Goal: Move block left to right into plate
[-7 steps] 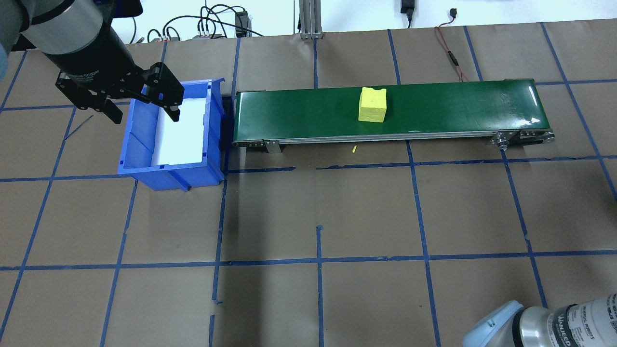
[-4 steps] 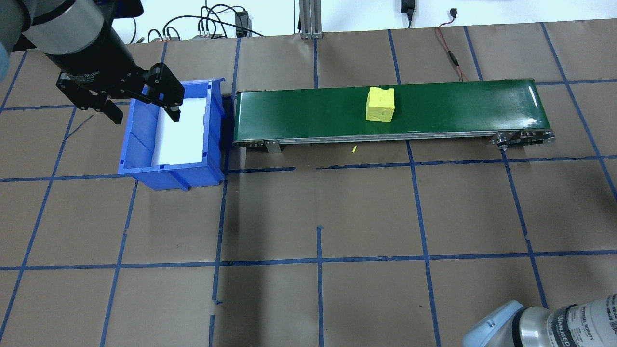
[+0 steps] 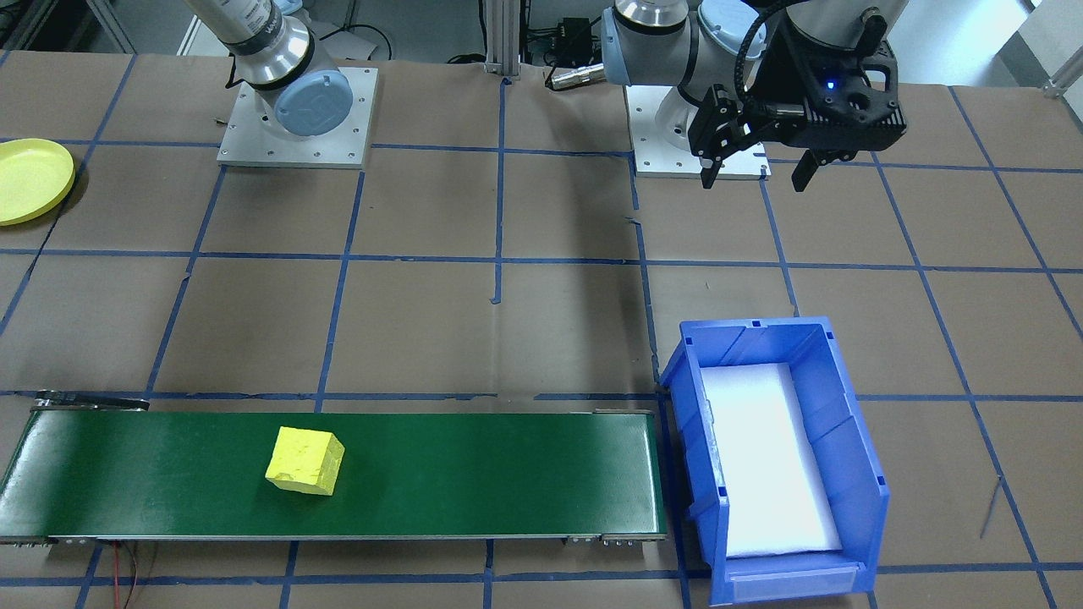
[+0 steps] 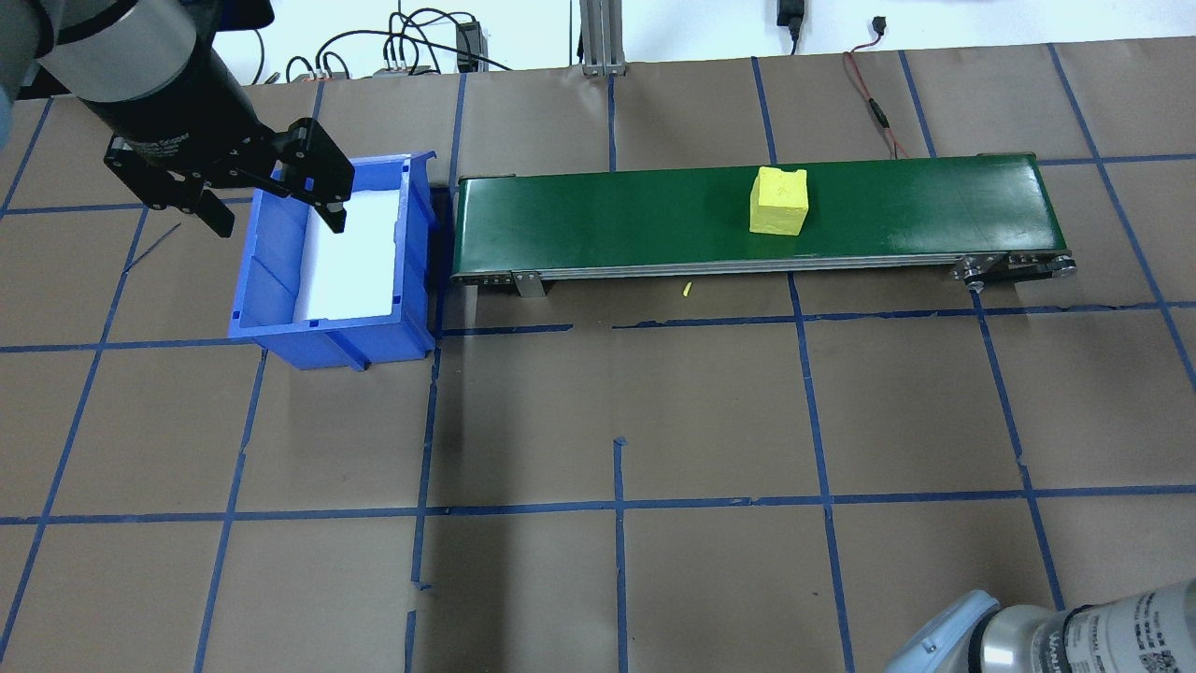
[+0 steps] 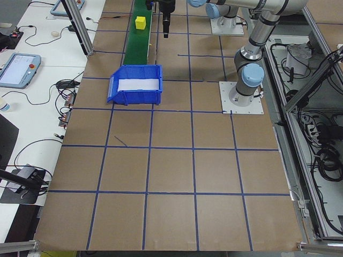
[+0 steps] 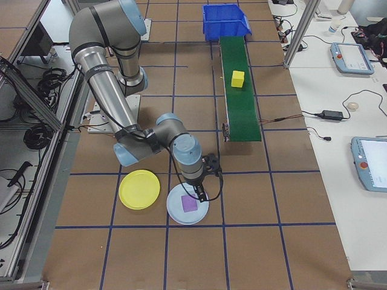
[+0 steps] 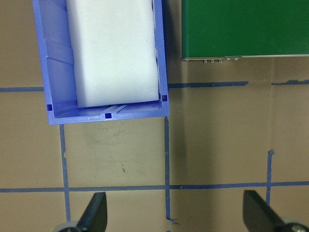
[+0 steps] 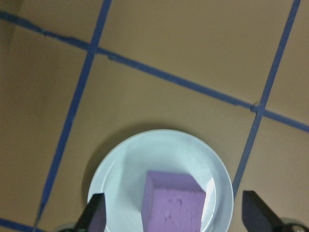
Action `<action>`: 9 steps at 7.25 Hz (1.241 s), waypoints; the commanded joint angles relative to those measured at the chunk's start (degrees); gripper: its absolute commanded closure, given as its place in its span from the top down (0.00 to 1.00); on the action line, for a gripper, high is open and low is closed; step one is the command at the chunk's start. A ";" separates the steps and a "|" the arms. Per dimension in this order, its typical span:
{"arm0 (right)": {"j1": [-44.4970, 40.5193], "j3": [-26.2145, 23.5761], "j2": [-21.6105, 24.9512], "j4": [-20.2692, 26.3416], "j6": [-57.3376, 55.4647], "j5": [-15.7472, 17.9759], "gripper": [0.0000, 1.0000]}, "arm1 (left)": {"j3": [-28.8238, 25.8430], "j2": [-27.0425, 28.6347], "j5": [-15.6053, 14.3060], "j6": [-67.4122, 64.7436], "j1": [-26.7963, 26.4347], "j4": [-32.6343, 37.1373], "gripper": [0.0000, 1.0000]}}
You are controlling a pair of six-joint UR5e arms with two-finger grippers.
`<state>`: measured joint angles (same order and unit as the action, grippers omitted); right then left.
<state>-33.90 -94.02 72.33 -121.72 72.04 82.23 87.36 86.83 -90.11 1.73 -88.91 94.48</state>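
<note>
Since a second ago the yellow block (image 4: 780, 201) has ridden the green belt (image 4: 607, 220) toward three o'clock overhead, so we time our right gripper (image 8: 171, 217), spread empty over a purple block (image 8: 173, 202), to meet it, our left gripper (image 4: 271, 196) splayed idle, yellow plate (image 6: 139, 189) waiting.

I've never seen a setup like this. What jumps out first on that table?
A bright yellow block sits alone on a long green conveyor belt, with a blue bin at the belt's end. The left gripper hangs open above bare table beside that bin. Off the belt's other end, the right gripper hovers open over a pale plate holding a purple block, beside an empty yellow plate.
</note>
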 commanded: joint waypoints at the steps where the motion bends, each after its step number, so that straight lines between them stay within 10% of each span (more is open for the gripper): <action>1: -10.61 1.47 2.89 -0.01 -24.37 -2.08 1.00 | 0.09 0.00 0.28 0.03 0.05 0.00 1.00; 5: -29.79 4.55 4.22 0.78 -60.64 -6.82 1.00 | 0.00 0.00 0.20 0.03 0.06 0.00 1.00; 9: -32.55 4.29 3.87 0.61 -66.60 -9.81 1.00 | 0.00 0.00 0.28 -0.06 0.06 -0.09 1.00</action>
<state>-66.25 -89.59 76.30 -121.05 6.08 73.40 87.44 86.84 -89.87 1.70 -88.88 94.46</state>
